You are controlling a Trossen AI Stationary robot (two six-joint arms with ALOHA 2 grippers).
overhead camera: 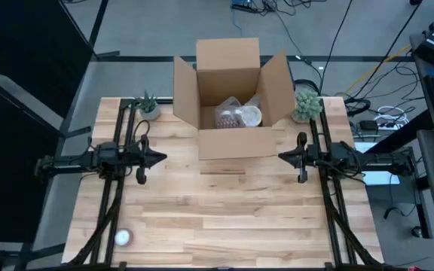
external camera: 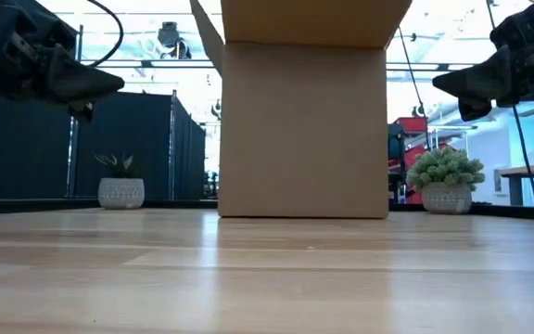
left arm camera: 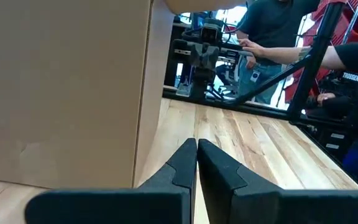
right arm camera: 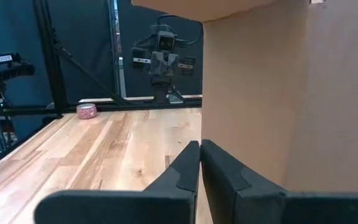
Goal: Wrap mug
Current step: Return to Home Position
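Observation:
An open cardboard box (overhead camera: pixel 232 98) stands on the wooden table at the middle of its far side, flaps up. Inside it lie pale wrapped bundles (overhead camera: pixel 238 115); a bare mug shows in no view. My left gripper (overhead camera: pixel 163 158) hovers shut above the table to the left of the box, pointing toward the table's right; its wrist view shows the box wall (left arm camera: pixel 61 87) beside the shut fingers (left arm camera: pixel 196 149). My right gripper (overhead camera: pixel 281 156) hovers shut to the right of the box, pointing left, fingers (right arm camera: pixel 200 149) together. In the low view both grippers hang well above the tabletop.
Small potted plants stand at the far left (overhead camera: pixel 148 107) and far right (overhead camera: pixel 306 104) of the box. A small round pale thing (overhead camera: pixel 123 238) lies near the front left corner. Bare wood (overhead camera: pixel 232 218) spreads in front of the box. People (left arm camera: pixel 272 31) stand beyond the table's right edge.

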